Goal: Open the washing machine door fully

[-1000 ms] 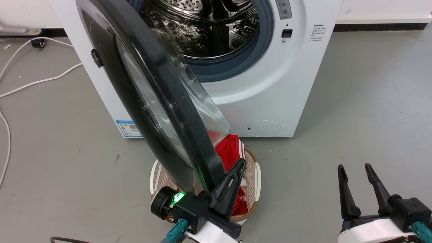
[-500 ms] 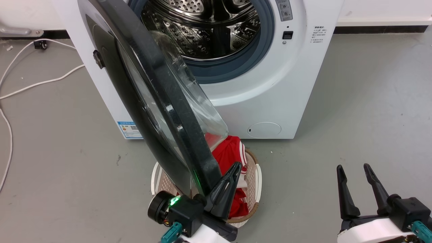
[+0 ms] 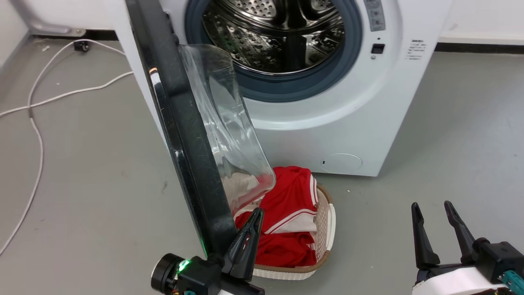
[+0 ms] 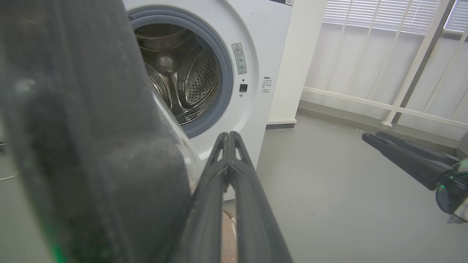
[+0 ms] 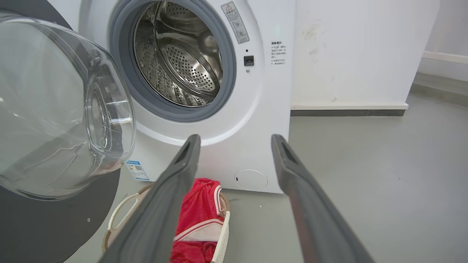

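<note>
Bright, even indoor light; shadows on grey floor [image 3: 82, 172] faint, soft-edged. Daylight behind white slatted blinds [image 4: 384, 22], slightly blown out. Glints on perforated steel drum [image 3: 278, 41] and bulging clear glass bowl window [image 5: 55, 109]. Large round glossy black door [image 4: 73, 146] blurred close to left wrist lens; green glow on its rim. Mild wide-angle stretch at wrist-view edges.
</note>
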Robot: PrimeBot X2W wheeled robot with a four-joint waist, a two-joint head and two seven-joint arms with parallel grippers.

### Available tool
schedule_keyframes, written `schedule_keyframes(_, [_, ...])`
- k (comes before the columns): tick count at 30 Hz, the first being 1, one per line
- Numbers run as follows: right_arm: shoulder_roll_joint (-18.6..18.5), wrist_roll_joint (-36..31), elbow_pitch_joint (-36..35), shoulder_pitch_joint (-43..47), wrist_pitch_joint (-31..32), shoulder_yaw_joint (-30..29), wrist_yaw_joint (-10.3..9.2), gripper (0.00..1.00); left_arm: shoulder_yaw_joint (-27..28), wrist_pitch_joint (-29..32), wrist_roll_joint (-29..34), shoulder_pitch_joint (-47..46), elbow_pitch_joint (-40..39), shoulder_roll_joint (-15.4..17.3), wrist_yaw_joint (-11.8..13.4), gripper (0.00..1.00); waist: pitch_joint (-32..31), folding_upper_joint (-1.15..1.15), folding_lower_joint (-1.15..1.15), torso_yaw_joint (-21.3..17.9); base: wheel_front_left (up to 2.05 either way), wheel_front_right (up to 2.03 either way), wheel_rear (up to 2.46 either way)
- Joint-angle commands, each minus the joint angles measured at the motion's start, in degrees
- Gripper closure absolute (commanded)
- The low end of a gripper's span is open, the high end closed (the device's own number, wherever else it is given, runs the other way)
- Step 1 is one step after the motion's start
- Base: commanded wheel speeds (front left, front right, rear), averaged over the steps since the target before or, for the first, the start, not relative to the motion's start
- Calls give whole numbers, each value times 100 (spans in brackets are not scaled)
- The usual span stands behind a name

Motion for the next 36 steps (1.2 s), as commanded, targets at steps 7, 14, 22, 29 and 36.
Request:
schedule_keyframes(7, [16,-30,-142,117,78,-40,-4,0,29,93,-30,336,-389,81,195,100,-16,0,0,541,0,0,0])
schedule_keyframes(14, [15,-37,-214,150,105,-47,-4,0,177,145,-96,509,-368,222,304,100,-29,0,0,1086,0,0,0])
schedule_keyframes(22, [15,-10,-178,117,110,-53,-4,0,519,46,-210,564,-251,338,485,100,-8,0,0,1505,0,0,0])
schedule_keyframes(29, [16,3,-165,77,94,-60,-4,0,966,-55,-387,536,-103,449,630,100,44,0,0,1682,0,0,0])
schedule_keyframes(36, [15,-55,-203,-18,138,-49,-4,0,1587,-153,-669,272,170,602,710,100,167,0,0,1704,0,0,0])
